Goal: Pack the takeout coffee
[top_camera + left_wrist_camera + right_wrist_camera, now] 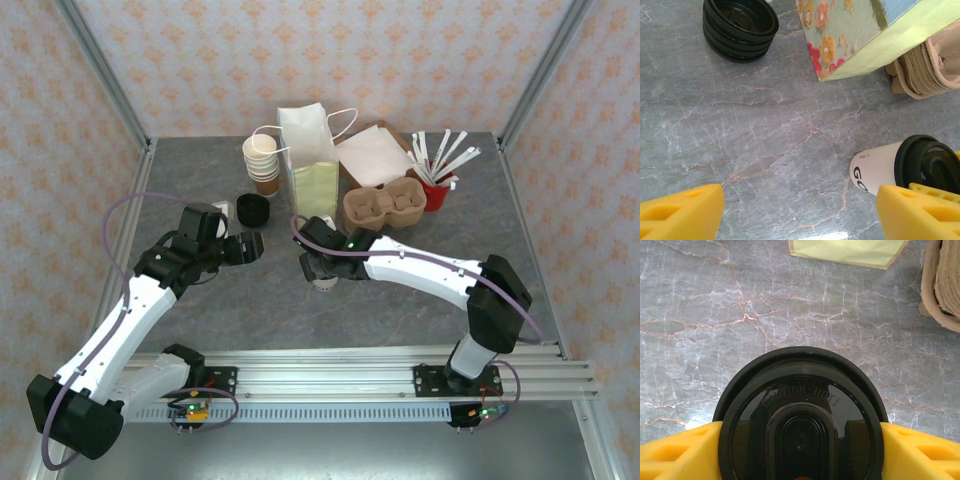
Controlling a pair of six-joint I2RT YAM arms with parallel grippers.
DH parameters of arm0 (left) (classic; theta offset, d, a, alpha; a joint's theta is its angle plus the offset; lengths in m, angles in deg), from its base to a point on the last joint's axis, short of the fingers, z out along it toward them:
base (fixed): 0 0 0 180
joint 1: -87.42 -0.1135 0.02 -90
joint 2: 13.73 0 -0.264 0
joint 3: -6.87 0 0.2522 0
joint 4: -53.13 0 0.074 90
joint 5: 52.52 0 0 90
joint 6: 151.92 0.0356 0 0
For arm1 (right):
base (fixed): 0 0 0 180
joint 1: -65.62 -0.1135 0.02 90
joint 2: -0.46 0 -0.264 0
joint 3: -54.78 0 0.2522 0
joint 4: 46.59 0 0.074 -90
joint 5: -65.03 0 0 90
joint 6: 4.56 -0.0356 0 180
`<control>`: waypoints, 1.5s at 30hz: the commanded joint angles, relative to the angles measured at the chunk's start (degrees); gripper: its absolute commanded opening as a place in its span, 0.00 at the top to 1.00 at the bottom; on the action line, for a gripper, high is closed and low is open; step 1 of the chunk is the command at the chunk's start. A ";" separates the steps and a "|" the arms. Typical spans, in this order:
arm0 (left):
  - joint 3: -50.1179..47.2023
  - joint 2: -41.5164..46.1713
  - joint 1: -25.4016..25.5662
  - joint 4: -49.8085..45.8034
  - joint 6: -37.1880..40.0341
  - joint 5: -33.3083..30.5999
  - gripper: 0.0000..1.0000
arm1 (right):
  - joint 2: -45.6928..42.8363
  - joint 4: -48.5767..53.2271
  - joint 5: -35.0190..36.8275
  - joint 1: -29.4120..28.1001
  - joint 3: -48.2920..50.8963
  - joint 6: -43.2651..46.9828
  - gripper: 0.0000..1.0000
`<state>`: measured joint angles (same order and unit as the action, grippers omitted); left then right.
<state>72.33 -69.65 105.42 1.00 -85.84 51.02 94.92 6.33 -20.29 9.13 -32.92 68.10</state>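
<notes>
On the grey table (400,290) I see the tall paper bag (312,160) standing upright towards the back. My left fingers (680,212) hang wide apart, holding nothing. My right fingers (920,450) are opening at both sides of the takeout coffee (800,410), just in front of the bag

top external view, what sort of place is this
Likely a robot test cell staged as a takeaway coffee counter: aluminium frame and wallpapered panels enclose the table, with stacked cups, paper bag and cup carrier.
</notes>
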 commanded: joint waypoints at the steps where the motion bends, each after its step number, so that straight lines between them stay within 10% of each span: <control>1: 2.24 0.20 0.20 -0.76 0.28 0.68 0.20 | 1.35 8.02 -0.49 0.33 -0.15 0.73 0.24; 37: 1.65 0.05 1.41 0.19 0.11 0.46 0.19 | -4.41 6.21 -4.16 3.58 -3.74 0.73 0.10; 45: 2.04 0.28 1.51 0.13 1.26 1.79 0.19 | -12.89 4.79 -18.60 7.40 -0.02 19.24 0.09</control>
<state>73.18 -69.67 106.55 1.02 -85.80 52.11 86.28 11.45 -31.15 14.81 -34.34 77.36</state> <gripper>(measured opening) 0.815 0.909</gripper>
